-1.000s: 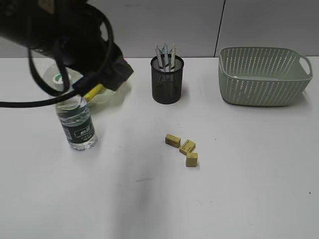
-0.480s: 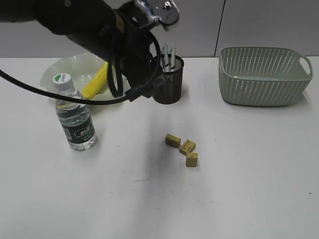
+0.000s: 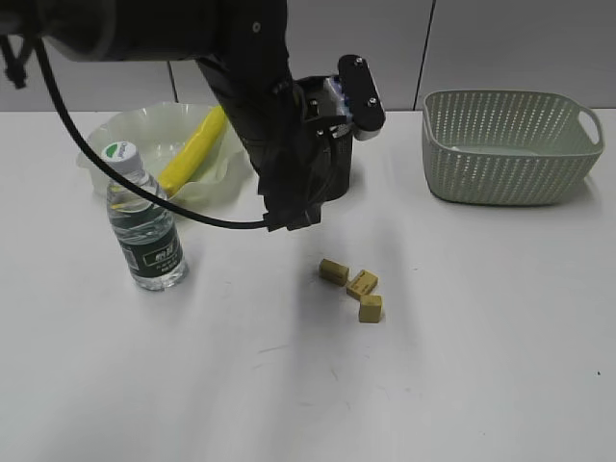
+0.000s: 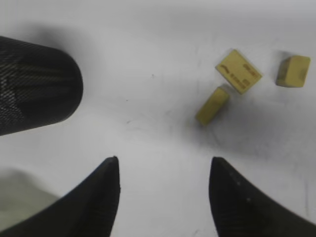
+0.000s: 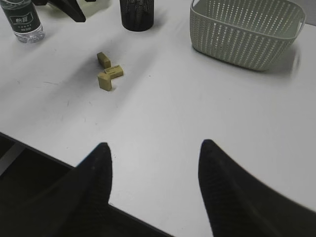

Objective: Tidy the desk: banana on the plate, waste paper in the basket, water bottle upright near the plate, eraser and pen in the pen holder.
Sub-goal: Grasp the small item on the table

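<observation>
The left gripper [image 4: 163, 170], jaws spread and empty, hangs over the desk [image 3: 481, 337] between the pen holder [image 3: 332, 159] and three yellow erasers [image 3: 352, 287] lying close together; the right gripper [image 5: 153, 158] is spread too; grabbing one eraser could nudge its neighbours aside.

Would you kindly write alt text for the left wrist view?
An open, empty left end effector hangs above the white desk, with three yellow erasers lying ahead to its right and the black mesh pen holder at left.
</observation>
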Controlling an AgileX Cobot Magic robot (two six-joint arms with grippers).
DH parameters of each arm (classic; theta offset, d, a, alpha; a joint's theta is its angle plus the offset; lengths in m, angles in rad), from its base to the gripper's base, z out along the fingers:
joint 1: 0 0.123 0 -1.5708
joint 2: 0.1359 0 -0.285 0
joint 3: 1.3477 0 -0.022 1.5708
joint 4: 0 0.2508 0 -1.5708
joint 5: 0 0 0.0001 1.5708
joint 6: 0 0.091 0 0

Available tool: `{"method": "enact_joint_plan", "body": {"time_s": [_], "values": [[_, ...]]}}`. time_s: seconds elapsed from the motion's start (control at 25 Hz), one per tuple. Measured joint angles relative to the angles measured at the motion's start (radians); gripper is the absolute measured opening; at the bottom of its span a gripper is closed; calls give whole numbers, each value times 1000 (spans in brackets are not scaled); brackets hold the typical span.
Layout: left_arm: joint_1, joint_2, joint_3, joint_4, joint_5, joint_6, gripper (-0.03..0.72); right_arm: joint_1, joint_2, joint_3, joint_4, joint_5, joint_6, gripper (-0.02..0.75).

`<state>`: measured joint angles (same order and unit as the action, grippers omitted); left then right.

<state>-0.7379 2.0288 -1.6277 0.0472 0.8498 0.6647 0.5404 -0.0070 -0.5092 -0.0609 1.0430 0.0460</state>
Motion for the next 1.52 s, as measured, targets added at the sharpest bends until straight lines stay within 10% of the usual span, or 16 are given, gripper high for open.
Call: {"method": "enact_joint_plan", "body": {"time_s": [1.52], "values": [[-35,284,-126,-100,15,206,255,0,0,0,0,0,-1,449]]}}
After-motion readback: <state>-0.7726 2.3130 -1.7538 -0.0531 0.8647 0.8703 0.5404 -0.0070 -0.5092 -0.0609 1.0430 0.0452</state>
